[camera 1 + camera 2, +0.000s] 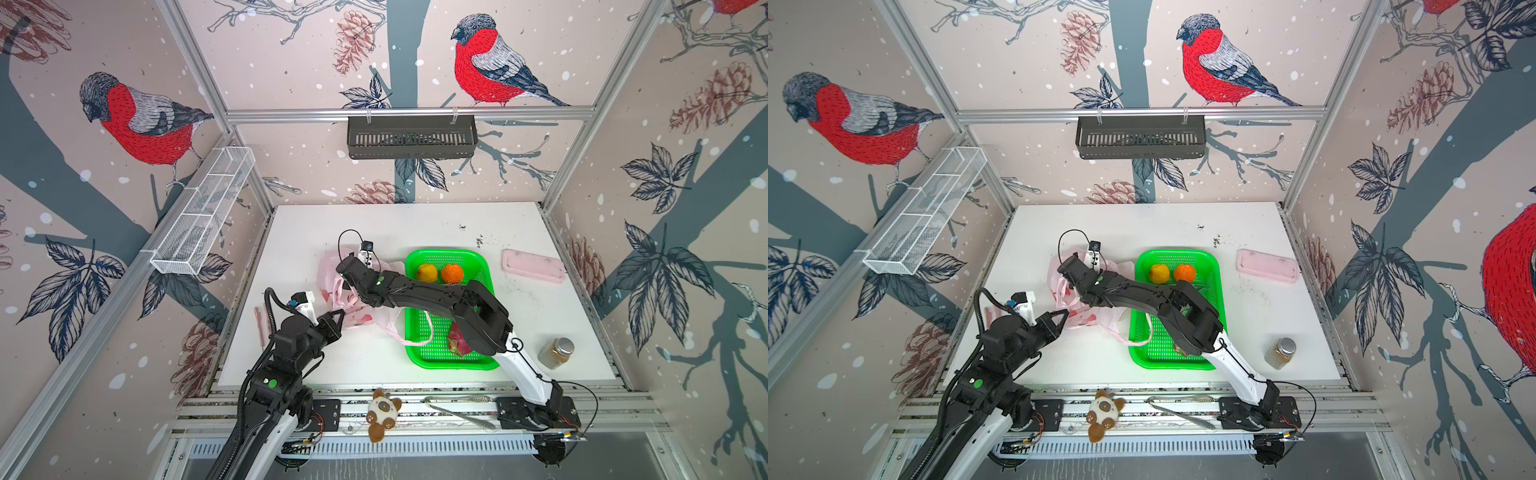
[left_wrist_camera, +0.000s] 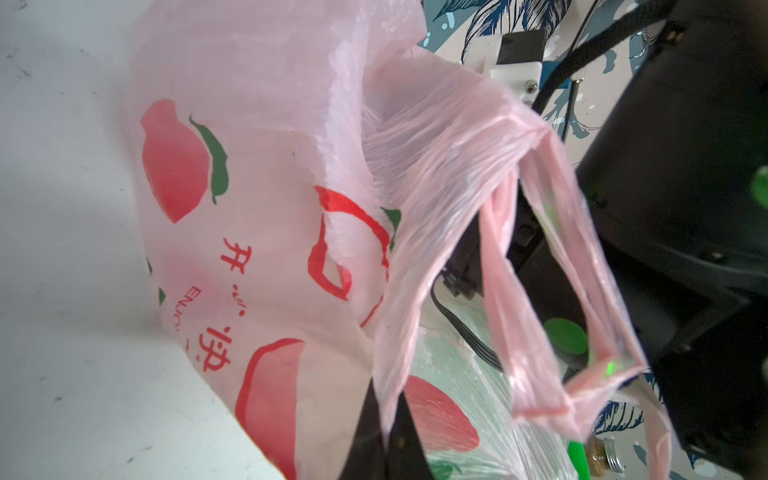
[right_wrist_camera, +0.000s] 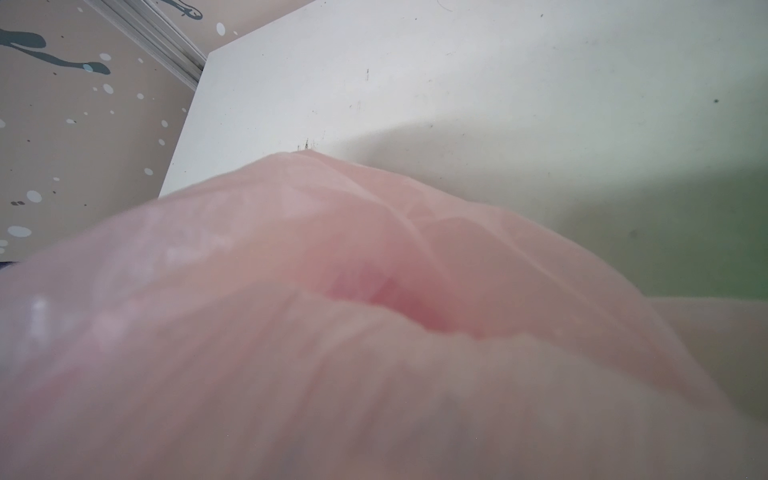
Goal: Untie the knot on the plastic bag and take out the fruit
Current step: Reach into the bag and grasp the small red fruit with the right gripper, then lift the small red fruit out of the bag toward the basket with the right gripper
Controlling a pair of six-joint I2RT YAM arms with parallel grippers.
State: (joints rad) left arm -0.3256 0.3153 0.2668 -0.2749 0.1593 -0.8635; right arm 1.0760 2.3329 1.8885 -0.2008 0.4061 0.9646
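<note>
The pale pink plastic bag (image 1: pixel 330 270) lies left of the green tray (image 1: pixel 482 266); one loose handle loop (image 1: pixel 417 338) trails over the tray. No knot shows: in the left wrist view the handle strips (image 2: pixel 536 257) hang untied. My left gripper (image 1: pixel 338 319) (image 2: pixel 385 409) is shut on a fold of the bag's near edge. My right gripper (image 1: pixel 344 268) reaches across into the bag, and pink film (image 3: pixel 332 332) hides its jaws. Of the fruit, a yellow ball (image 1: pixel 427 273) and an orange ball (image 1: pixel 452 274) sit in the tray. A dragon fruit (image 1: pixel 457 338) lies partly under the right arm.
A flat pink case (image 1: pixel 533 266) lies right of the tray and a lidded jar (image 1: pixel 556 352) stands at the front right. A plush toy (image 1: pixel 382 413) and metal tongs (image 1: pixel 461 411) rest on the front rail. Pink strips (image 1: pixel 260 324) lie at the table's left edge.
</note>
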